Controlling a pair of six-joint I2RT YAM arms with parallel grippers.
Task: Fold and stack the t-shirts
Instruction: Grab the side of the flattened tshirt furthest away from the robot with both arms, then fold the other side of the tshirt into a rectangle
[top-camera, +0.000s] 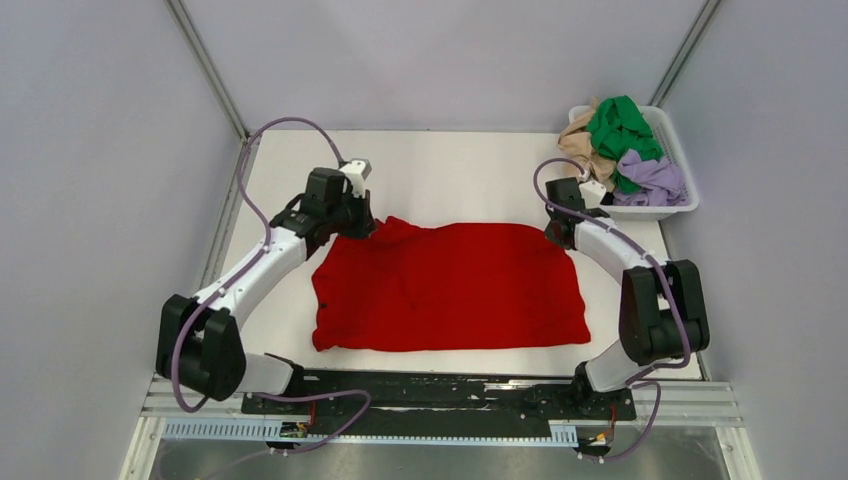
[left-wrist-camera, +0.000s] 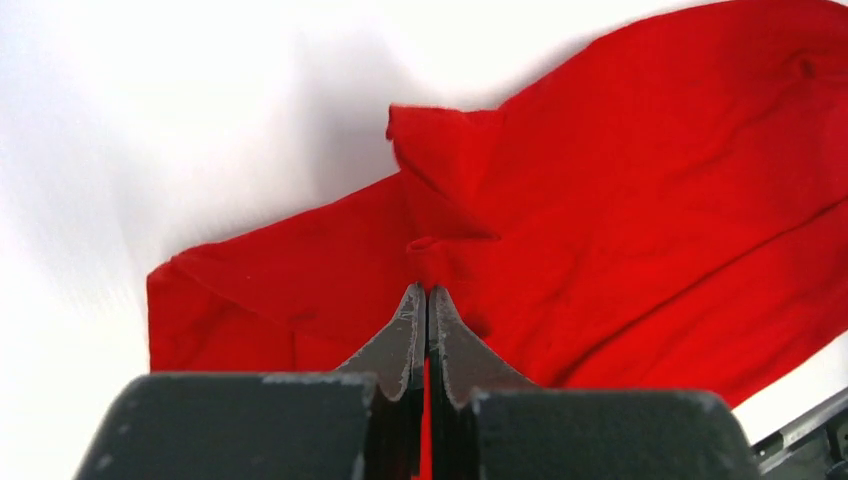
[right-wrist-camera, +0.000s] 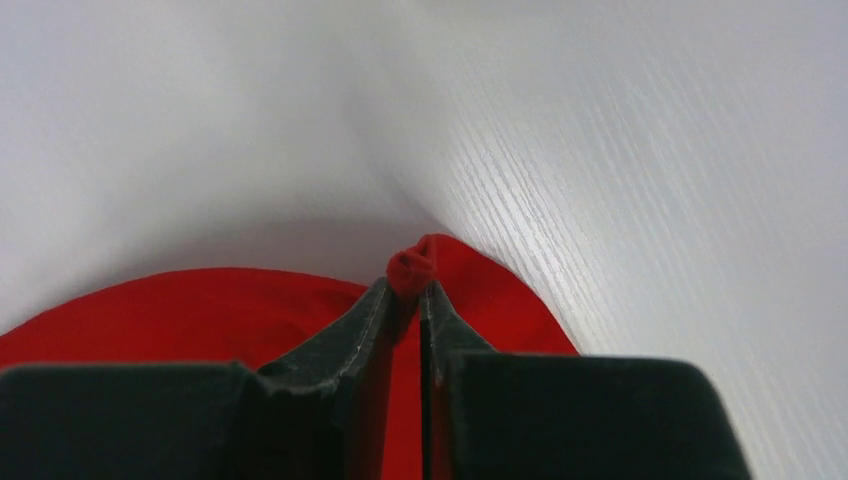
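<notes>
Top external — four t-shirts (top-camera: 450, 285), one basket (top-camera: 655, 211)

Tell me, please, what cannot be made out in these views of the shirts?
- Top view: the left arm and right arm cover their grips on the red t-shirt.
- Top view: green t-shirt, beige t-shirt and lavender t-shirt lie bunched in the basket; anything beneath is hidden.
- Left wrist view: the left gripper hides the near cloth; the right edge crops the shirt.
- Right wrist view: the right gripper hides the cloth just under it.
</notes>
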